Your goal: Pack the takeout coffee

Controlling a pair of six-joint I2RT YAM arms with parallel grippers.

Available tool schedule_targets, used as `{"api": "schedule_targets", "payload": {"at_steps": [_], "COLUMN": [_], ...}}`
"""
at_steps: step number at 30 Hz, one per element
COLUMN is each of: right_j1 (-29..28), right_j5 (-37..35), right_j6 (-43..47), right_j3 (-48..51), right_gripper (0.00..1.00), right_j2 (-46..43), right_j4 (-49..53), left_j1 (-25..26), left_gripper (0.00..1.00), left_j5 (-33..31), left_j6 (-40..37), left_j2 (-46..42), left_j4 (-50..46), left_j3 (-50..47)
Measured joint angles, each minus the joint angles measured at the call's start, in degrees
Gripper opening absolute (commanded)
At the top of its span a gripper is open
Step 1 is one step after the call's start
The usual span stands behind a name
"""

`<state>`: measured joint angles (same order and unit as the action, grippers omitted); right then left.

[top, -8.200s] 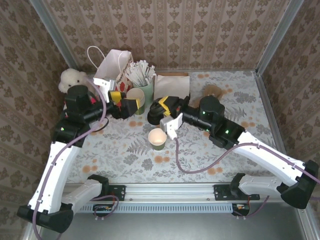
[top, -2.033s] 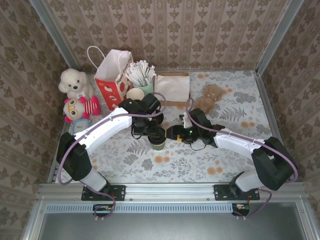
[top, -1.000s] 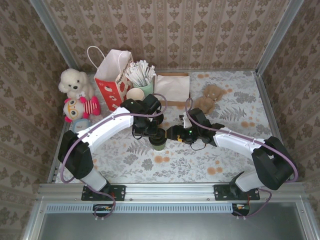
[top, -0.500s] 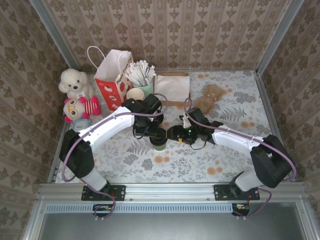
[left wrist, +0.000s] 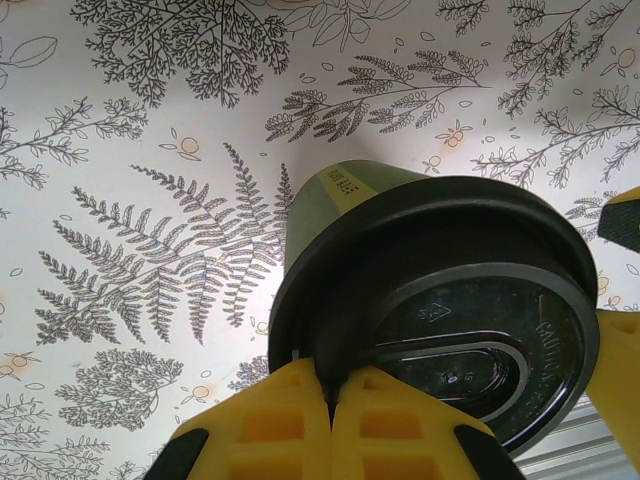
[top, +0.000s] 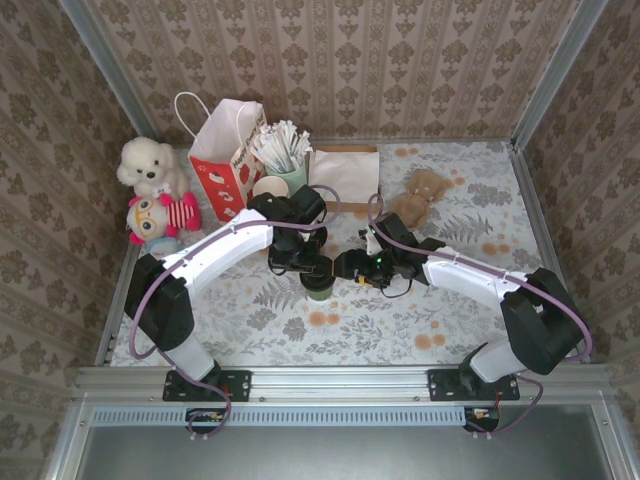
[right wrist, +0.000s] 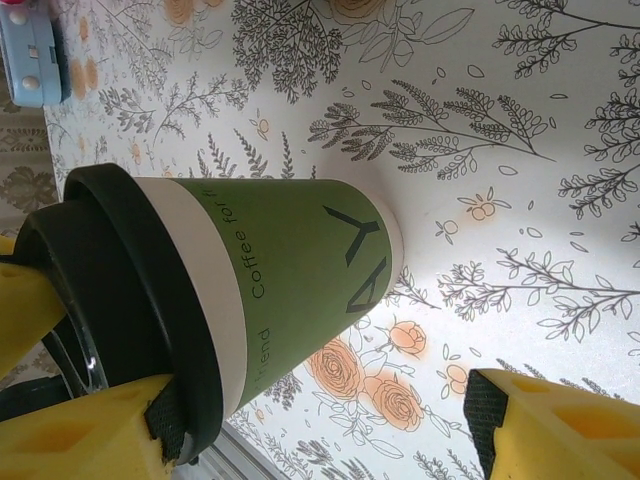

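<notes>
While the cup [top: 318, 288] stood on the counter [right wrist: 520, 150], the left pincer [left wrist: 330, 388] was closed, tips against the rim of the lid [left wrist: 470, 330]. Beside the cup, the right pincer [right wrist: 315, 400] stood spread, gripping nothing.

A staged robot test booth is suggested: wallpapered panels [top: 340, 60] are held in an aluminium frame [top: 100, 60] around a floral-clothed counter [top: 470, 310].

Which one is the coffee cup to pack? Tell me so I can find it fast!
Look at the middle of the flowery table, where the left gripper and the right gripper meet. One small green cup stands there alone. It wears a round black lid, while the stacked green cups at the back by the red bag have an open creamy top.
</notes>
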<state>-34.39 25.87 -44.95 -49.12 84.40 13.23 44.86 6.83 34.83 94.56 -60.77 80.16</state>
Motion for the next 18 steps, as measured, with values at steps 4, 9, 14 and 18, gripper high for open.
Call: {"api": "schedule_targets", "payload": {"at_steps": [4,9,14,18], "right_j1": [0.0,0.0,0.0,0.0], "right_j5": [0.0,-0.3,-1.7,-1.8], "right_j6": [-0.2,-0.3,-0.7,-0.9], "right_j3": [0.2,1.0,1.0,1.0], "right_gripper": [0.78,0.78,0.77,0.77], "right_j2": [0.0,-0.1,0.0,0.2], "right_j4": [-1.1,-4.2,-4.5,-4.4], "left_j1": [0.0,-0.3,-0.3,-0.3], "left_gripper": [0.00,0.00,0.00,0.00], "left_j5": [-0.5,-1.0,-1.0,-1.1], "left_j6": [-0.1,-0.1,-0.1,-0.2], "left_j2": [0.0,0.0,0.3,0.6], "left_j4": [-0.1,-0.3,-0.5,-0.6], "left_j3": [0.1,0.1,0.5,0.8]}}
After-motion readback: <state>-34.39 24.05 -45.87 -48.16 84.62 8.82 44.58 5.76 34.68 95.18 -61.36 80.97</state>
